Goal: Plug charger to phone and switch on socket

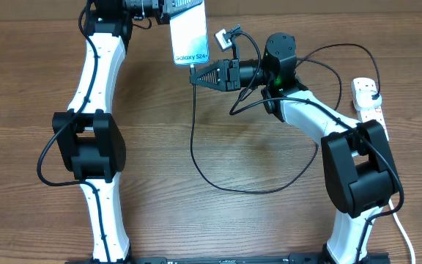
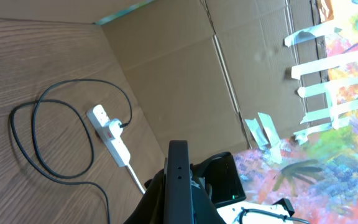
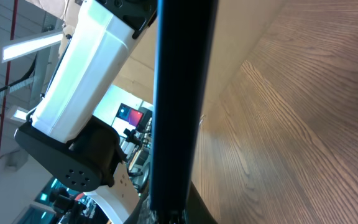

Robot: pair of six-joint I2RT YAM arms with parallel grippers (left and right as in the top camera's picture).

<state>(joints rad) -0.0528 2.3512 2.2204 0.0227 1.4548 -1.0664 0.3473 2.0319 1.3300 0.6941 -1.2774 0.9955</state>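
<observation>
Gripping phone (image 1: 189, 33) by its far end w/ closed L fingers (image 1: 174, 9), top-centre over tabletop (image 1: 233, 227), lit screen up. Pinching charger (image 1: 192, 132) tip w/ closed R fingers (image 1: 211, 75) right at phone's near end; cannot tell if seated in port. Trailing from there in 1 big loop across tabletop to socket (image 1: 367, 99) at R edge, white plug in an outlet.
</observation>
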